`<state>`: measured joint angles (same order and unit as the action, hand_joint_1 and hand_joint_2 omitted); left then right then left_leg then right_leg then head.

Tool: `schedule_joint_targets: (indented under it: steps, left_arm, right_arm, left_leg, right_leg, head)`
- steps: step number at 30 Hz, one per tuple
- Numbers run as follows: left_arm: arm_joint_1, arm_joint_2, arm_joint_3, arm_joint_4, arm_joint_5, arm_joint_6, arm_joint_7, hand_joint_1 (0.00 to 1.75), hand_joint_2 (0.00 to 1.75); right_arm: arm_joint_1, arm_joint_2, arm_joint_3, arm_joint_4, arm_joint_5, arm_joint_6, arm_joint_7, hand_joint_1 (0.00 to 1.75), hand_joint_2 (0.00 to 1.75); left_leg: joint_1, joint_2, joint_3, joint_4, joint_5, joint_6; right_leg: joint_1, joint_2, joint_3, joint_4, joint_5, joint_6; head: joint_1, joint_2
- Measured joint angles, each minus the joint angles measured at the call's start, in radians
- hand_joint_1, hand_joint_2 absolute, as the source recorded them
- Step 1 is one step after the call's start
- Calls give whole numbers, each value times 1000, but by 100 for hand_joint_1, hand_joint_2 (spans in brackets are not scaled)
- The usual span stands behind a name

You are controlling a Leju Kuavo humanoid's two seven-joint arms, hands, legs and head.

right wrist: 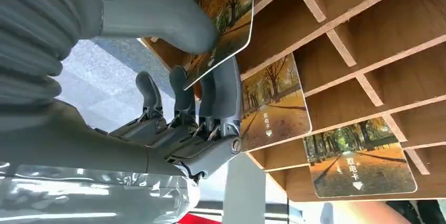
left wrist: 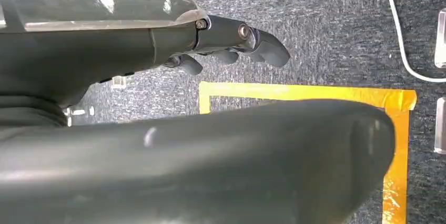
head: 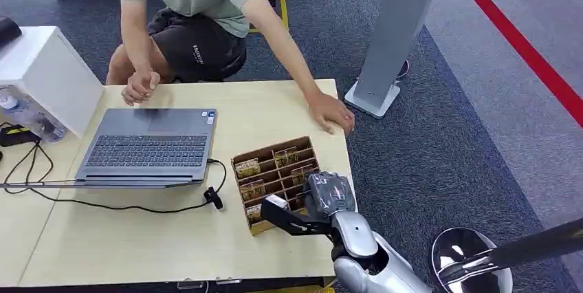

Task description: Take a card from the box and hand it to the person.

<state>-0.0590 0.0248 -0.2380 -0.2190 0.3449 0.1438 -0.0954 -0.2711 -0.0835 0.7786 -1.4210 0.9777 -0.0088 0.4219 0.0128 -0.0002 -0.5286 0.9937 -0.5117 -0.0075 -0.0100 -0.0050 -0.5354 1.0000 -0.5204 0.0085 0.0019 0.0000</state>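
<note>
A brown wooden box (head: 275, 169) with several compartments stands near the table's right edge, and cards with an autumn tree picture stick up from it. My right hand (head: 309, 210) is at the box's near end. In the right wrist view, my right hand (right wrist: 194, 124) pinches one card (right wrist: 229, 8) between thumb and fingers at a compartment's mouth. Two more cards (right wrist: 273, 103) (right wrist: 363, 158) sit in neighbouring compartments of the box (right wrist: 342, 50). My left hand (left wrist: 231, 45) hangs over the carpet, holding nothing. The person sits across the table with one hand (head: 333, 114) resting flat near the box.
An open grey laptop (head: 148, 145) lies left of the box, its black cable (head: 137, 207) trailing across the table (head: 137, 245). A white box (head: 48, 73) stands at far left. A grey floor stand (head: 395, 38) rises beyond the table's right edge. Yellow tape (left wrist: 315, 92) marks the carpet.
</note>
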Motion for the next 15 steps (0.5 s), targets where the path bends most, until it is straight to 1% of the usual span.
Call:
schedule_joint_targets:
  steps: [1,4,9,15]
  left_arm:
    - [0,0,0,0,2,0,0,0,0]
    - [0,0,0,0,3,2,1,0,0]
    - [0,0,-1,0,5,-2,1,0,0]
    - [0,0,-13,0,-5,13,1,0,0]
  right_arm:
    - [0,0,0,0,-2,0,0,134,175]
    - [-1,0,2,0,-4,0,0,136,175]
    - [-3,0,4,2,-11,0,0,136,175]
    - [-2,0,5,5,-12,-10,-1,136,175]
  left_leg:
    - [0,0,0,0,0,0]
    - [0,0,0,0,0,0]
    - [0,0,0,0,0,0]
    - [0,0,0,0,0,0]
  right_leg:
    - [0,0,0,0,0,0]
    - [0,0,0,0,0,0]
    - [0,0,0,0,0,0]
    - [0,0,0,0,0,0]
  head:
    - [0,0]
    - [0,0]
    - [0,0]
    - [0,0]
